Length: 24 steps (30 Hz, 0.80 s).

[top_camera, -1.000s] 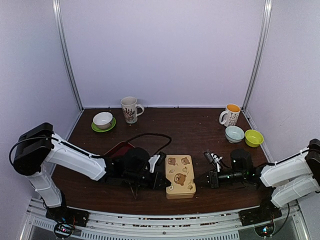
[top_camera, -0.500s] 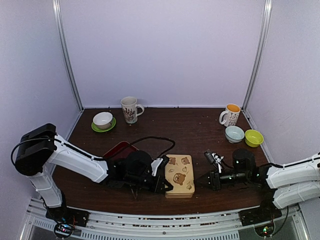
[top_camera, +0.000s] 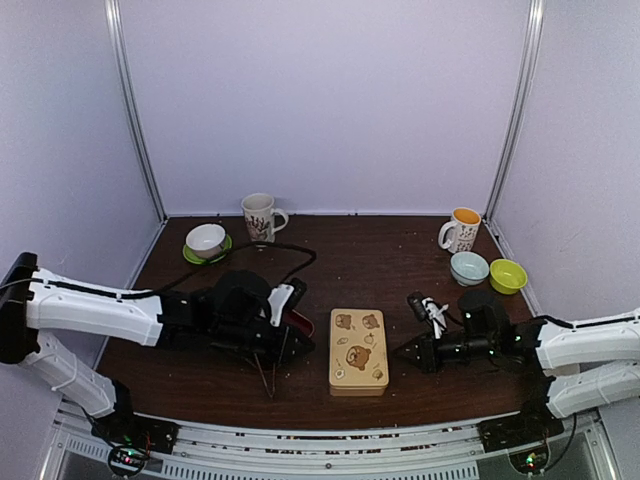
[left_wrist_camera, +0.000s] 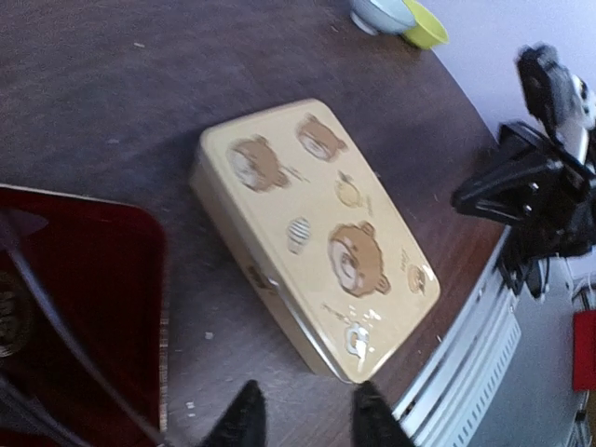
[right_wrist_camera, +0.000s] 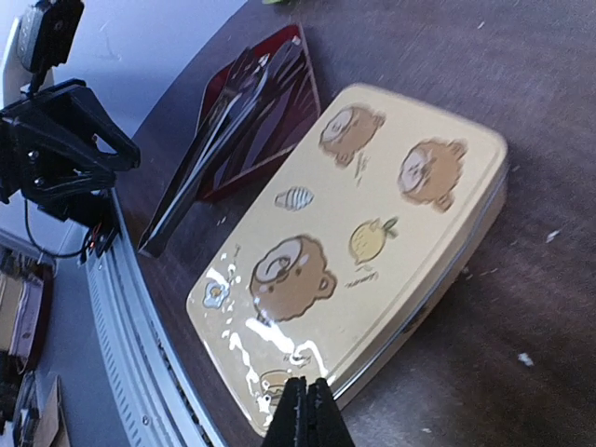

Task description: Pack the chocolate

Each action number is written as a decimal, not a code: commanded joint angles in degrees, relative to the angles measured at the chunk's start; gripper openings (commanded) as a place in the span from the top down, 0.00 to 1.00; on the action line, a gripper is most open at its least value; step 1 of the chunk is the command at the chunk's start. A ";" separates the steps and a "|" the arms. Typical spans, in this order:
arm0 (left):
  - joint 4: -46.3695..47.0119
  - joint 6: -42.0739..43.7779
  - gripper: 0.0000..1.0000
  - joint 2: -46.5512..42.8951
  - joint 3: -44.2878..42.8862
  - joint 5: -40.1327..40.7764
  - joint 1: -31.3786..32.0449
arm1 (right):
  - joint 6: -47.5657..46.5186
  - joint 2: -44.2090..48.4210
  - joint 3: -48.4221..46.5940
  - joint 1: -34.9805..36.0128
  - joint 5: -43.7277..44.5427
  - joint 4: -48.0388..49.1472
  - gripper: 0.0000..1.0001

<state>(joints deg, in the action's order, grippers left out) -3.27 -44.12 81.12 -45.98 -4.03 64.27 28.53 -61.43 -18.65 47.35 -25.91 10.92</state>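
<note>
The right claw (right_wrist_camera: 305,414), pinched shut and empty, sits just off one long side of the tin (right_wrist_camera: 354,251). The left claw (left_wrist_camera: 307,421), slightly parted and empty, faces the other side. The lid is closed and no chocolate shows; it is likely inside. The right claw looks nearer.

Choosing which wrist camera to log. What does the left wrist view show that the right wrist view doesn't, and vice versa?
Left wrist only: the pale blue bowl and the yellow-green bowl at the top of its frame. Right wrist only: a clear look at the dark tongs lying partly on the red tray. Both: the closed tin with bear pictures, the red tray, and the shut right gripper. Neither shows any chocolate.
</note>
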 commanded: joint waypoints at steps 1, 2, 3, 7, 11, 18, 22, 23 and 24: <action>-10.79 5.75 0.40 -9.65 0.80 9.11 -5.54 | -4.45 7.99 -2.96 -3.04 15.20 -10.45 1.00; -12.26 6.82 0.09 -12.26 1.30 11.09 -6.72 | -5.40 9.97 -3.35 -4.11 16.98 -11.57 1.00; -13.12 8.01 0.03 -14.82 1.93 12.09 -8.43 | -6.23 11.89 -3.99 -5.04 18.98 -12.94 1.00; -16.64 13.79 0.02 -22.42 2.13 14.55 -14.96 | -9.58 18.21 -6.52 -8.78 27.63 -16.52 1.00; -21.41 18.52 0.02 -26.40 -0.29 23.64 -17.56 | -13.03 20.67 -9.26 -10.56 35.09 -17.09 0.54; -23.21 24.84 0.02 -30.13 0.00 35.28 -29.79 | -17.18 19.14 -10.21 -12.05 50.03 -11.07 0.00; -14.72 31.92 0.02 -33.36 5.75 40.78 -34.22 | -18.73 16.64 -8.35 -16.93 54.89 -4.67 0.00; -11.01 33.32 0.02 -34.06 7.63 41.42 -35.52 | -19.75 16.41 -7.31 -18.84 53.88 -2.17 0.00; -7.87 34.51 0.02 -34.78 9.78 41.52 -37.11 | -20.21 16.20 -5.99 -20.53 52.78 0.71 0.00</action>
<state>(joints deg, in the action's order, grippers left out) -21.91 -17.72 48.58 -41.89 31.29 31.00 11.62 -44.49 -27.53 31.68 22.20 2.07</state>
